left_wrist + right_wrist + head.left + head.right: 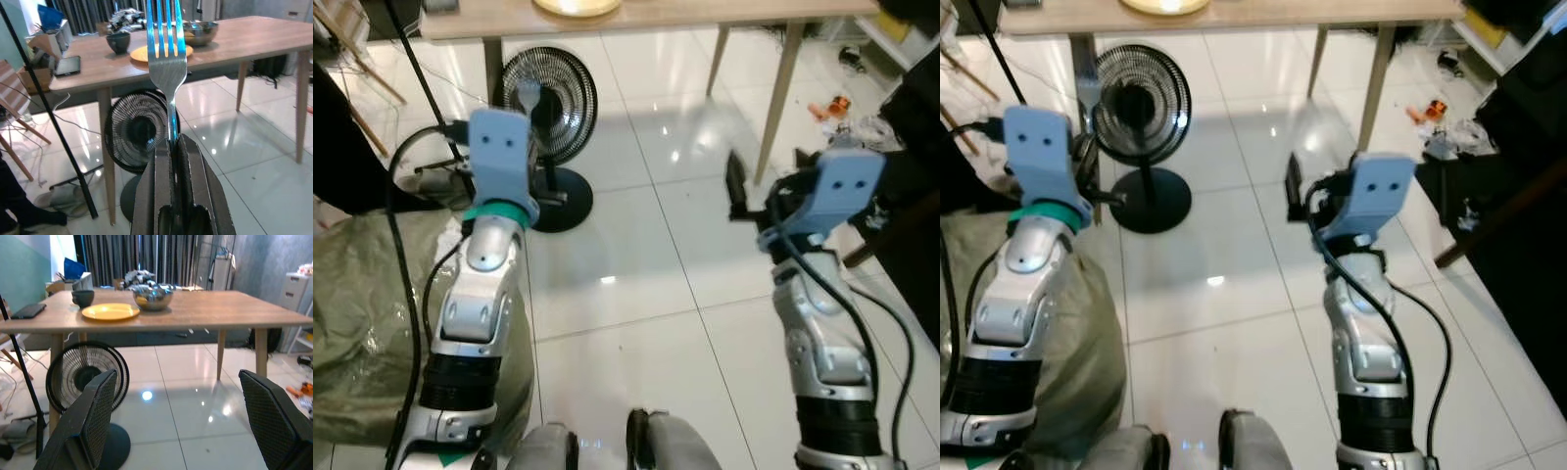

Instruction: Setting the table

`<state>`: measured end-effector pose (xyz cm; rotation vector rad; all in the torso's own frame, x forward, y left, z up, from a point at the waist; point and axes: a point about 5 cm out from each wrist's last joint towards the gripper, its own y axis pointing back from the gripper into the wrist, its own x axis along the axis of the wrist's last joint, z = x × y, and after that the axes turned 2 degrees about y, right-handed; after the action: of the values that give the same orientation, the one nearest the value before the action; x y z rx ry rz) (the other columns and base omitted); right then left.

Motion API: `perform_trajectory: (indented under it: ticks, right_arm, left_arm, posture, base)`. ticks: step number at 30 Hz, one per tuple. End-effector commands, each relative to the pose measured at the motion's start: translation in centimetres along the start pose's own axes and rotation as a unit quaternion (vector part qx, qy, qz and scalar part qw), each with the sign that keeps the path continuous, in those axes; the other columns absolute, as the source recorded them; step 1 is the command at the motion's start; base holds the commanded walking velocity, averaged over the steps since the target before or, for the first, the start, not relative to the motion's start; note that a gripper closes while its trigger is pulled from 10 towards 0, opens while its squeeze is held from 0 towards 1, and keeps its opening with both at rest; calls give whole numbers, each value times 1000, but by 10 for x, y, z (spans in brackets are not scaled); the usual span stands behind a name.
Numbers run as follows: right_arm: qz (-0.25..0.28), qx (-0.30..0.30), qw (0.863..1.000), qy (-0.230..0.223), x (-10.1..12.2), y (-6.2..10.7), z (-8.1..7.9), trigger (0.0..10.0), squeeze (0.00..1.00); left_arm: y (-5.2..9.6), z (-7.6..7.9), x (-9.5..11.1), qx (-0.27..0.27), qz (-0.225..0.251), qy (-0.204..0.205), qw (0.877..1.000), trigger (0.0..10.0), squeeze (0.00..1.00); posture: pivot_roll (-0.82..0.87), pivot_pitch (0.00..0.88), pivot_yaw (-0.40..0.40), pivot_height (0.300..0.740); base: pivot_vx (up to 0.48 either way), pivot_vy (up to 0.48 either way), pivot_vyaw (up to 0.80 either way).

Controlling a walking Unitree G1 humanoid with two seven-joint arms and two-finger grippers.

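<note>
Both arms are raised with forearms angled up and forward toward the wooden table [205,308], which stands ahead across a white tiled floor [646,284]. The left gripper [173,147] is clenched on the handle of a metal fork [167,54] — its tines point up and toward the table, well short of the table's edge. The right gripper [181,421] is held at about the same height, its two black fingers [98,416] spread wide apart with nothing between them.

No writing can be read anywhere.

On the table sit a yellow plate [110,311], seemingly bare; a dark cup [82,298] just beside it on the far side; and a shiny metal bowl [152,296] with the yellow plate reflected on its outside. A dark phone [30,310] lies near the table's corner, to the left of the cup. A black floor fan [87,382] stands under the table — below the plate.
</note>
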<state>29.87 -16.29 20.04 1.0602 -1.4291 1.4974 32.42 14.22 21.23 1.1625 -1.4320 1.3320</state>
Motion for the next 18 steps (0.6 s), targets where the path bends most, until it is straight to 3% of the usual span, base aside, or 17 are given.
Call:
perform_trajectory:
  ticks: [1,18]
  right_arm:
    - [-2,0,1000,1,-2,2,-2,10000,0]
    - [-2,-6,1000,3,-2,2,-1,10000,0]
  left_arm:
    - [2,-3,-3,6,-5,0,1000,10000,0]
    - [2,-3,-2,6,-5,1,1000,10000,0]
  posture:
    - [13,80,12,740]
    - [14,84,11,740]
  base:
    - [461,0,0]
    - [459,0,0]
